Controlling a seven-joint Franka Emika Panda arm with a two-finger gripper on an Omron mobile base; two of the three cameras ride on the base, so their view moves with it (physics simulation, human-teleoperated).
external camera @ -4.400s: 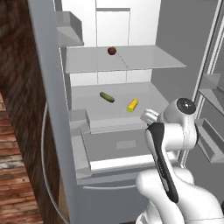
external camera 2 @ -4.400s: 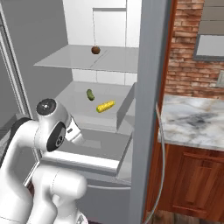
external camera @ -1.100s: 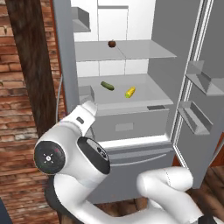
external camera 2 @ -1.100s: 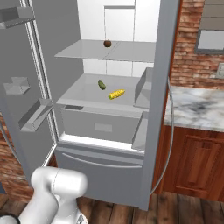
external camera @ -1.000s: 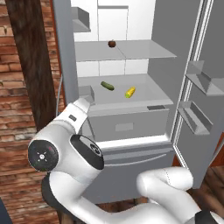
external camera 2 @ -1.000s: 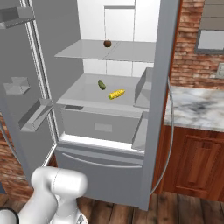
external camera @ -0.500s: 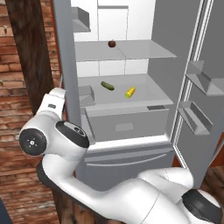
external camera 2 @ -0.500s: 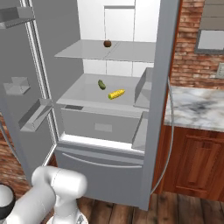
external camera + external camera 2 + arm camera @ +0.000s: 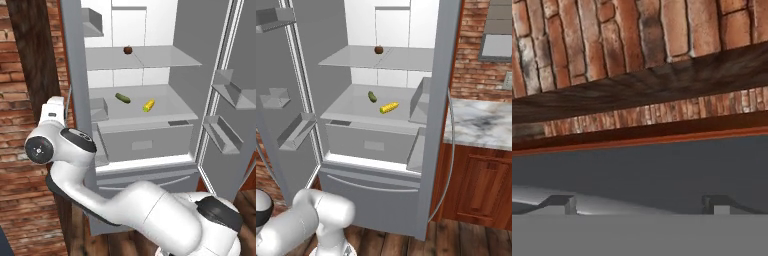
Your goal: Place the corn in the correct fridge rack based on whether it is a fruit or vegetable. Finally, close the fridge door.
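Your arm has swung left, out behind the left door (image 9: 75, 100). The gripper (image 9: 639, 204) faces brick, fingers apart and probably empty. The corn (image 9: 148, 105) lies on the rack (image 9: 165, 102), right of the cucumber (image 9: 122, 98), so door-closing comes next.

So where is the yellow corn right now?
The corn lies on the lower fridge rack, just right of the dark green cucumber in the left base view, and below the upper shelf.
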